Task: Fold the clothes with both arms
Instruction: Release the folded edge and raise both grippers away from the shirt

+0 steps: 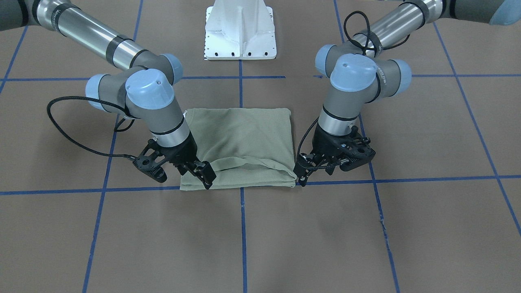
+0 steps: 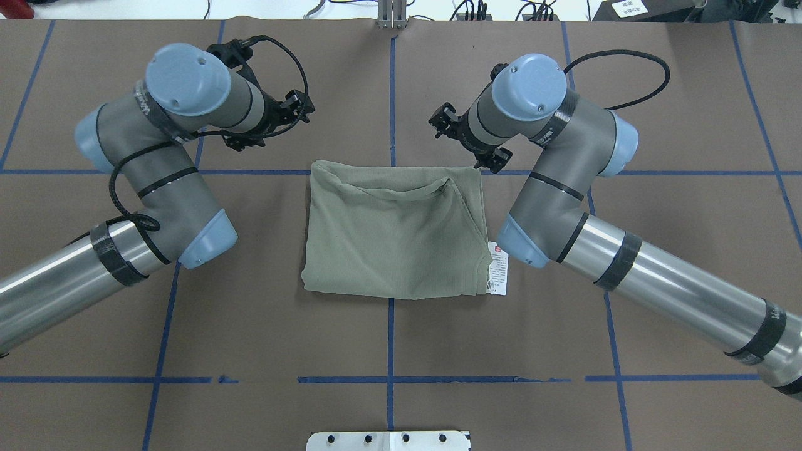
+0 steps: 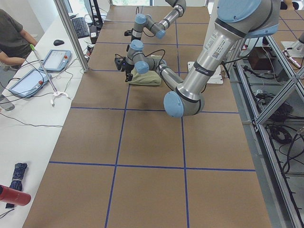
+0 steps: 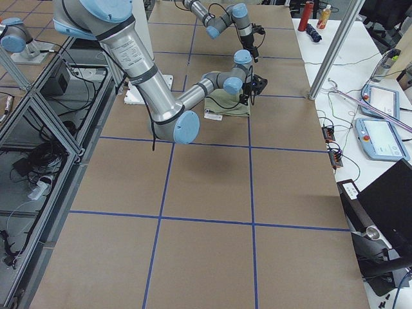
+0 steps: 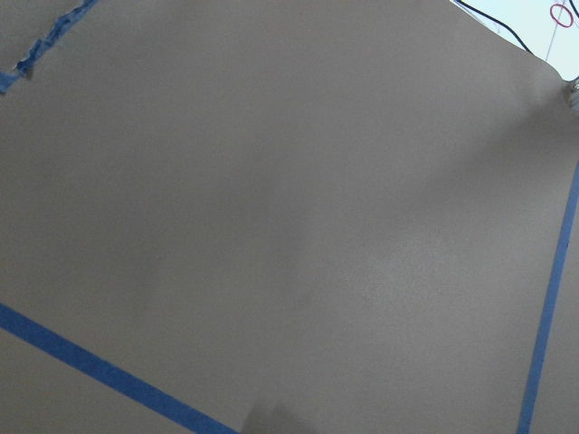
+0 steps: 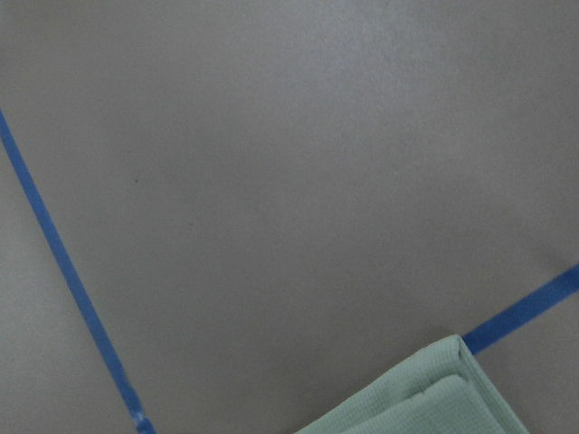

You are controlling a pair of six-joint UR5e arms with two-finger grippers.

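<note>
The clothes are one sage-green shirt (image 1: 244, 142) (image 2: 395, 238), folded into a flat rectangle on the brown table, with its white hang tag (image 2: 498, 269) sticking out at one side. My right gripper (image 1: 185, 179) (image 2: 467, 143) is open and hangs over one far corner of the fold, one finger in front of the cloth. At the other far corner my left gripper (image 1: 333, 167) (image 2: 276, 125) is open beside the cloth and holds nothing. A corner of the shirt (image 6: 434, 398) shows in the right wrist view. The left wrist view shows mostly table.
The white pedestal base (image 1: 241, 32) stands on the robot's side of the shirt. Blue tape lines (image 2: 390, 351) grid the table. In the exterior left view a person (image 3: 12, 38) sits at a side desk with control tablets (image 3: 52, 59).
</note>
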